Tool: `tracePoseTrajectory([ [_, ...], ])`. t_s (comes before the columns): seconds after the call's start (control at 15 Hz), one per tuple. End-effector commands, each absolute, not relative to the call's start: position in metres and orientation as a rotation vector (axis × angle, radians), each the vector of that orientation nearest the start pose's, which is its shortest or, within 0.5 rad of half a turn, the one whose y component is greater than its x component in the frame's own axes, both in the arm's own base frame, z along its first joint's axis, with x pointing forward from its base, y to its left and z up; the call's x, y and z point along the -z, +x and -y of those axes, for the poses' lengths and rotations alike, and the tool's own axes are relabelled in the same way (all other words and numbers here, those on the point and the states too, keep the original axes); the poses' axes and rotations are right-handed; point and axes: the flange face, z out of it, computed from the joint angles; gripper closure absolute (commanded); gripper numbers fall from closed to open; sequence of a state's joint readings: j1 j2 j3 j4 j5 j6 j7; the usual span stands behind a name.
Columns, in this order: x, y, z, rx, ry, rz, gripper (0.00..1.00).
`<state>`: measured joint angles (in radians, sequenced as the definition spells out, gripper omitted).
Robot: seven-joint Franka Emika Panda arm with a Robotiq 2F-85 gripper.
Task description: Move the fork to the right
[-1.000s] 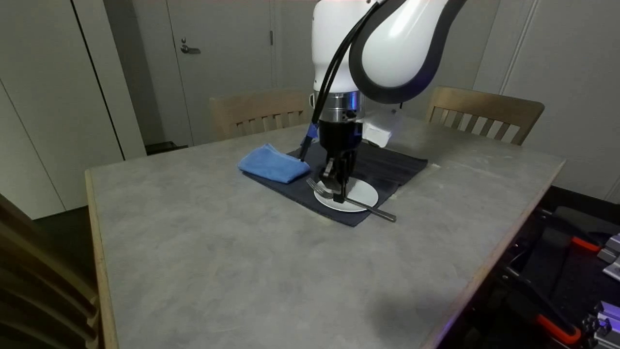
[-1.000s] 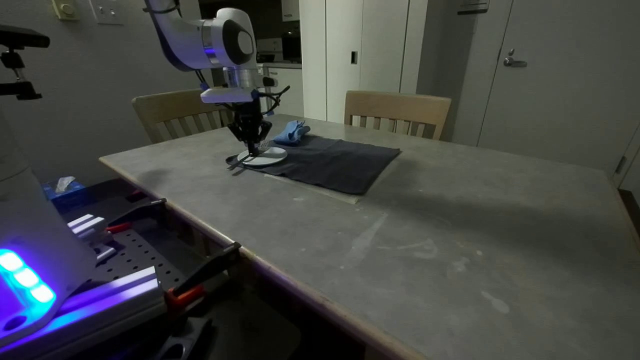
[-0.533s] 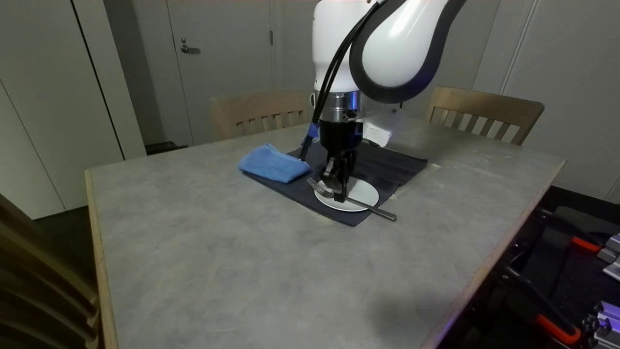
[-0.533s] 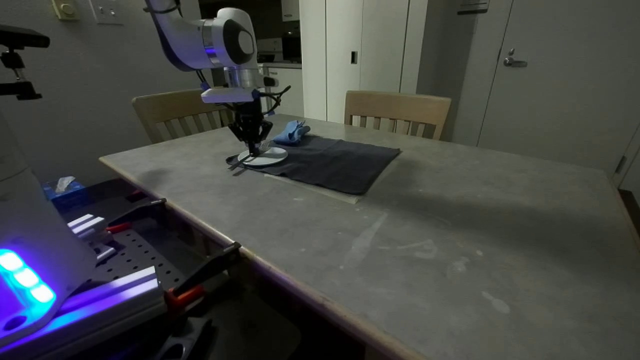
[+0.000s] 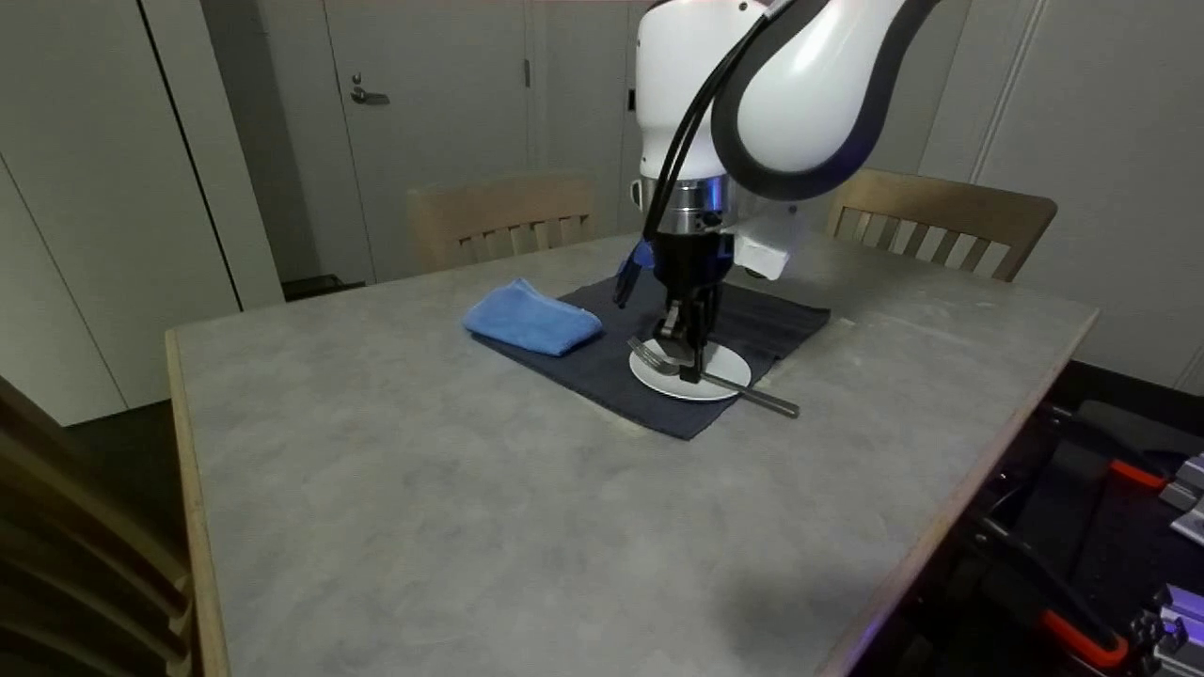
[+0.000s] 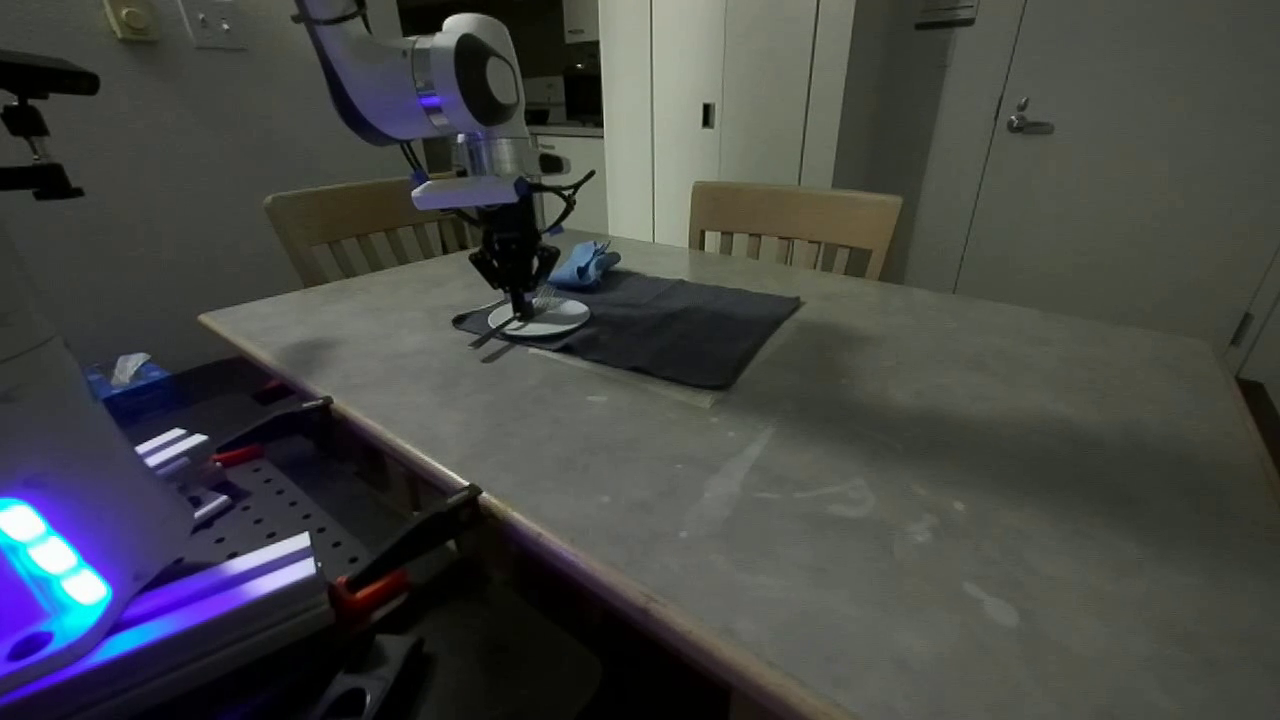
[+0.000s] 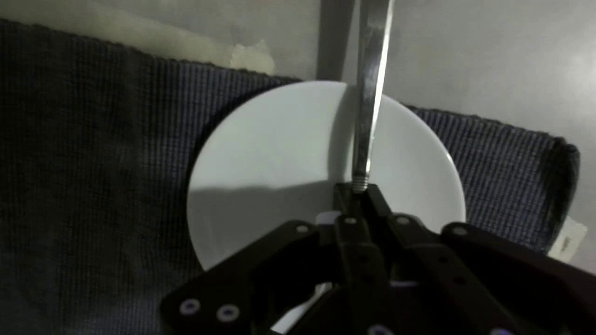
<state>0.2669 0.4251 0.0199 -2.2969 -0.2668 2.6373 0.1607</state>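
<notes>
Item: table fork, one, metal, grey-silver. Location: across the white plate. In the wrist view its handle runs to 12 o'clock, past the plate's rim and the edge of the ribbed dark place mat, over the tabletop. In an exterior view the tines point to 10 o'clock and the handle end to 4. Whether fork and plate touch cannot be told.

Handling (judged): stiff, fairly light, hard to damage; smooth metal, likely to slip or swivel in a slack grip. Best hold: the narrow part of the handle just behind the head, near the probable balance point; the present hold is about there. The long handle may yet swing.

End effector: gripper, jaws drawn narrow, fork pinched between them, nearer the tines than the handle end.

Changes from half a second earlier: in an exterior view, with the folded blue cloth and the mat unmoved, gripper and fork have shifted together toward between 2 and 3 o'clock. The plate has slid the same way, less far, perhaps dragged by fork or fingertips.
</notes>
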Motion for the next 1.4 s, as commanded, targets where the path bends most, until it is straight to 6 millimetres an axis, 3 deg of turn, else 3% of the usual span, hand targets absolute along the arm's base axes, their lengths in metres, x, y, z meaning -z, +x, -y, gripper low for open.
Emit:
tracePoseTrajectory([
  [0.0,-0.160,0.480,-0.127,-0.068,-3.263,0.569,0.98],
  [0.33,-0.164,0.466,-0.105,-0.032,-3.284,0.514,0.98],
  [0.73,-0.192,0.464,-0.098,0.106,-3.279,0.457,0.98],
  [1.33,-0.239,0.514,-0.053,0.256,-3.339,0.311,0.98],
])
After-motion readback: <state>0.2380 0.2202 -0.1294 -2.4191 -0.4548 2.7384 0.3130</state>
